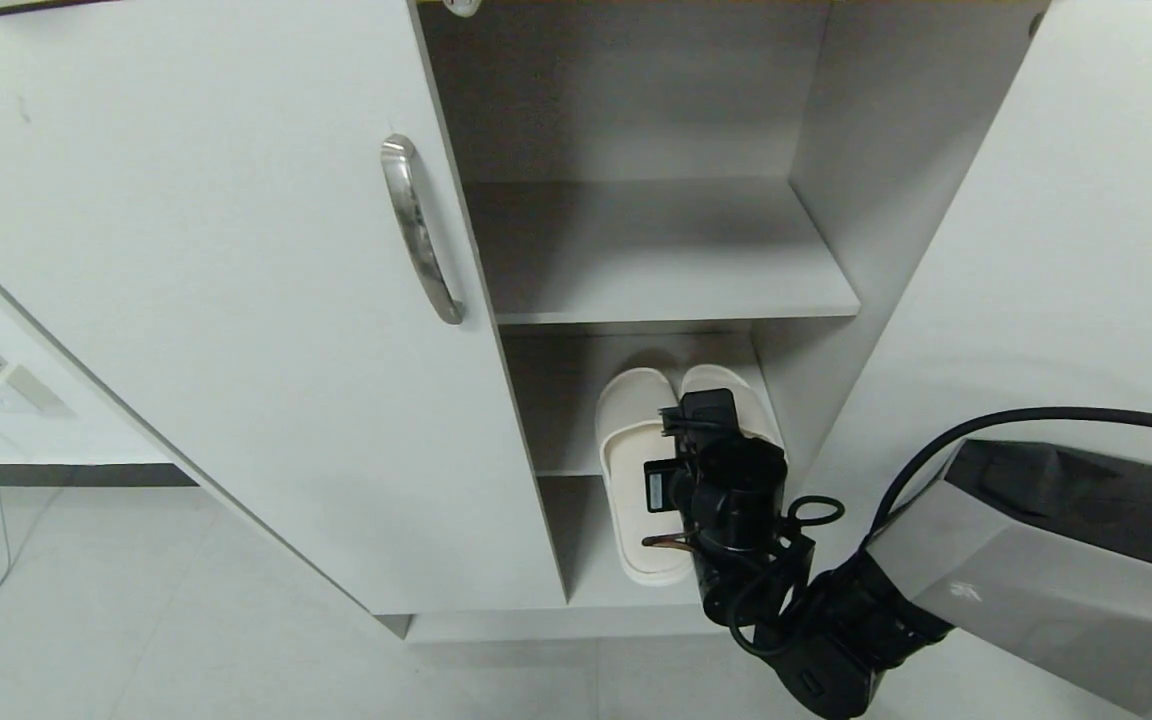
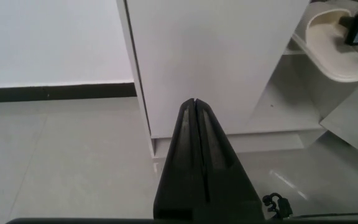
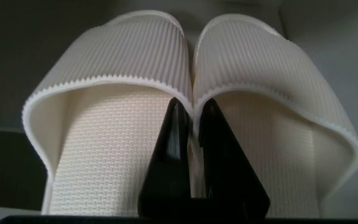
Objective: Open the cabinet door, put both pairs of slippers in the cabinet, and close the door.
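A pair of white ribbed slippers (image 1: 631, 455) sits side by side in the lower part of the open cabinet (image 1: 656, 260), heels sticking out past the front edge. My right gripper (image 1: 704, 408) is shut on the pair's touching inner edges; in the right wrist view its fingers (image 3: 173, 146) pinch the seam between the slippers (image 3: 123, 93). I cannot tell whether the slippers rest on a shelf. My left gripper (image 2: 194, 104) is shut and empty, low over the floor, facing the cabinet's closed left door (image 2: 216, 56). The slippers (image 2: 331, 46) show beyond it.
The left door (image 1: 236, 300) is closed and carries a metal handle (image 1: 419, 230). The right door (image 1: 1066, 250) stands swung open beside my right arm. The middle shelf (image 1: 666, 290) is bare. A wall socket (image 1: 16, 390) with a cable hangs over the tiled floor (image 1: 136, 620).
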Robot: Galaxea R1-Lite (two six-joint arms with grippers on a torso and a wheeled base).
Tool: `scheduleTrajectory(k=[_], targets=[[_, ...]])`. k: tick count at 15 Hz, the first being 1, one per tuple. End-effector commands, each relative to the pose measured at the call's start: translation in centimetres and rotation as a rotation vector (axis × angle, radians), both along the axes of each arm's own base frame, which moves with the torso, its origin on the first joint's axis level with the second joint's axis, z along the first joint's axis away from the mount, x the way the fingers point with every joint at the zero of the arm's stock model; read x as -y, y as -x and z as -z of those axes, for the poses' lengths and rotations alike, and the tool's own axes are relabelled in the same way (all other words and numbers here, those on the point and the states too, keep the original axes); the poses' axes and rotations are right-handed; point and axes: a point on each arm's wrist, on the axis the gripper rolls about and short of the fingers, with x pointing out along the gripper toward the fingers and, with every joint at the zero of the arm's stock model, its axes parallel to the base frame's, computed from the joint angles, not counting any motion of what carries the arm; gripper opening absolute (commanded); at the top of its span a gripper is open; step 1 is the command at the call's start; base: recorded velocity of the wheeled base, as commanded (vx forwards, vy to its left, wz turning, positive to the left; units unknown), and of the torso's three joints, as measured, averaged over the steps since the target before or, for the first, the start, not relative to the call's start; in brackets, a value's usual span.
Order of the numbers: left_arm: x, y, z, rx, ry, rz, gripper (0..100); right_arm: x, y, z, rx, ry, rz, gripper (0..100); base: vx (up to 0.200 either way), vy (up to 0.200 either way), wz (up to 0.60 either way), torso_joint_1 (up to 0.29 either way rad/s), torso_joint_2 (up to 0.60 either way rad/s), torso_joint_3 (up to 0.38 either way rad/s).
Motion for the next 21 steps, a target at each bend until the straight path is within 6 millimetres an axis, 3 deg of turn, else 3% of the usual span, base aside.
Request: scheduleTrajectory(k=[1,8,14,21], targets=[[0.0,0.0,0.0,-0.001,0.001,0.0,0,0.2,-0.2,0.0,0.001,-0.001,0.005,0,0.0,0.0,0.0,0.0,0.0,0.0],[0.0,0.0,0.0,-0.001,0.001,0.0,0,0.4,-3.8,0.2,0.019,-0.018,0.063,0,0.0,0.0,0.0,0.0,0.0,0.0],[0.0,0.0,0.0,-0.001,0.004,-0.003,0,-1.6,-8.1,-2.4,0.044,-0.041,0.091,0,0.0,0.0,0.0,0.0,0.0,0.0],[0.0,0.0,0.0,-0.001,0.004,-0.003,0,-2.2,-10.8,-1.9,0.041,-0.036,0.105,0,0.0,0.0,0.0,0.0,0.0,0.0]])
